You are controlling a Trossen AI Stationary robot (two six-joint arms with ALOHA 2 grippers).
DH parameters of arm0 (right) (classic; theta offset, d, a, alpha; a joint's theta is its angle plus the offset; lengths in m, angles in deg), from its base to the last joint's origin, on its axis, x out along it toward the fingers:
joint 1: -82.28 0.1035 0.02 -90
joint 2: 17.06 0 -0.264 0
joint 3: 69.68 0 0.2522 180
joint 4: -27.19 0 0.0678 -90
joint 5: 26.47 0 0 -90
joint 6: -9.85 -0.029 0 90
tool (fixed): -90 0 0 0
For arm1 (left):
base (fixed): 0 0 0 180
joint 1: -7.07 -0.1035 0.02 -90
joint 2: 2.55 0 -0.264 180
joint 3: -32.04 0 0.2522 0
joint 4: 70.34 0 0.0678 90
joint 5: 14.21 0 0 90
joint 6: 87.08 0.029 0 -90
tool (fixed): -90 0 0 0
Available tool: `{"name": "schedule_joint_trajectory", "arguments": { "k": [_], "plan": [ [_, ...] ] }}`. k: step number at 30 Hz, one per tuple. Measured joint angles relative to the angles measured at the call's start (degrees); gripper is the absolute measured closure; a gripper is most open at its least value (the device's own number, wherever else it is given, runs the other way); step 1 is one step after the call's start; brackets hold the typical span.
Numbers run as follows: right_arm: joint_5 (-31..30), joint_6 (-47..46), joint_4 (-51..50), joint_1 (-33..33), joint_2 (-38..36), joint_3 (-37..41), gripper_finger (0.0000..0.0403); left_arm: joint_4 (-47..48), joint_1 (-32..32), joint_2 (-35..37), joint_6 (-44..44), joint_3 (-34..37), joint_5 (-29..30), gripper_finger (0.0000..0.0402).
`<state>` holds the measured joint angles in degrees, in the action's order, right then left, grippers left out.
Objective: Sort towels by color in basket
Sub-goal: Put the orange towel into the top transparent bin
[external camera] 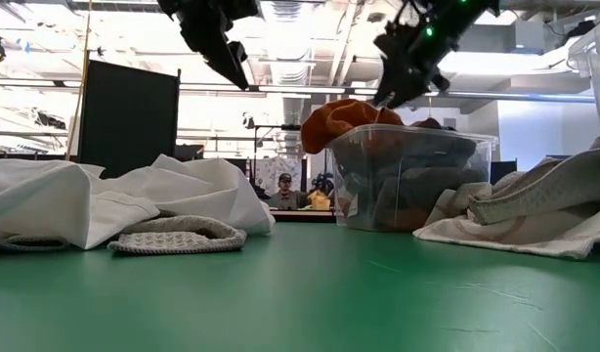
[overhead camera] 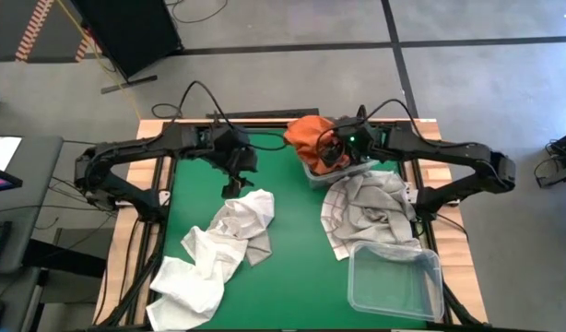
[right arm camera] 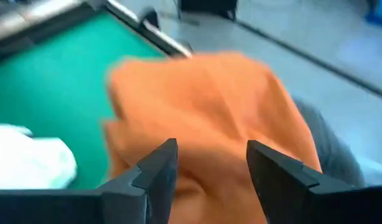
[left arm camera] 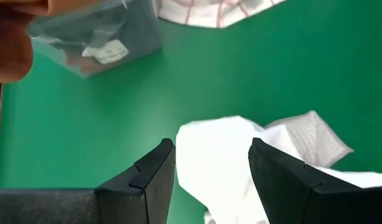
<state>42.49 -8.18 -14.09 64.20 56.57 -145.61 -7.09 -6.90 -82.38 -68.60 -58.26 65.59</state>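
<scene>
A rust orange towel [overhead camera: 306, 132] lies heaped in a clear bin [overhead camera: 336, 172] at the table's far middle and hangs over the bin's far left rim; dark grey cloth [external camera: 407, 186] shows through the bin's wall. My right gripper [right arm camera: 211, 146] hovers open just above the orange towel [right arm camera: 203, 99]. My left gripper [left arm camera: 211, 146] hangs open in the air over the far end of a white towel pile [overhead camera: 218, 244]. A heap of greyish cloth, one piece with reddish grid lines [overhead camera: 366, 207], lies right of the bin.
A second clear bin [overhead camera: 396, 279] stands at the near right, touching the grey heap. Bare green mat [overhead camera: 301, 277] lies between the two piles. In the low view a person [external camera: 283, 186] sits beyond the table's far edge.
</scene>
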Motion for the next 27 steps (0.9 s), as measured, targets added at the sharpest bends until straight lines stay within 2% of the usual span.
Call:
{"name": "schedule_joint_trajectory", "arguments": {
  "k": [3, 8, 12, 15, 22, 25, 27],
  "plan": [
    [-0.2, 2.0, 4.6, 1.0, -0.1, -0.8, 0.0184, 0.6, 1.4, 0.1, -0.5, 0.0, 2.8, 0.0207],
    [0.0, 8.5, 13.7, 2.5, 1.3, -0.8, 0.0184, 0.5, 3.6, 0.0, -2.2, 0.0, 3.4, 0.0207],
    [3.3, 12.0, 18.6, 2.5, 5.7, -0.8, 0.0184, 0.5, 5.7, 0.0, -3.9, 0.0, 3.7, 0.0207],
    [5.7, 13.4, 20.2, 1.4, 9.6, -0.8, 0.0184, 0.8, 7.5, 0.0, -5.2, 0.0, 4.5, 0.0207],
    [4.4, 14.6, 19.0, -2.0, 13.7, -0.8, 0.0186, 2.2, 11.4, 0.0, -6.2, 0.0, 7.5, 0.0207],
    [3.3, 13.6, 16.8, -3.0, 13.7, -0.8, 0.0208, 2.2, 12.6, 0.0, -6.3, 0.0, 8.9, 0.0207],
    [3.3, 13.5, 15.1, -3.2, 13.4, -0.8, 0.0246, 2.2, 13.0, 0.0, -6.3, 0.0, 9.4, 0.0207]
  ]
}}
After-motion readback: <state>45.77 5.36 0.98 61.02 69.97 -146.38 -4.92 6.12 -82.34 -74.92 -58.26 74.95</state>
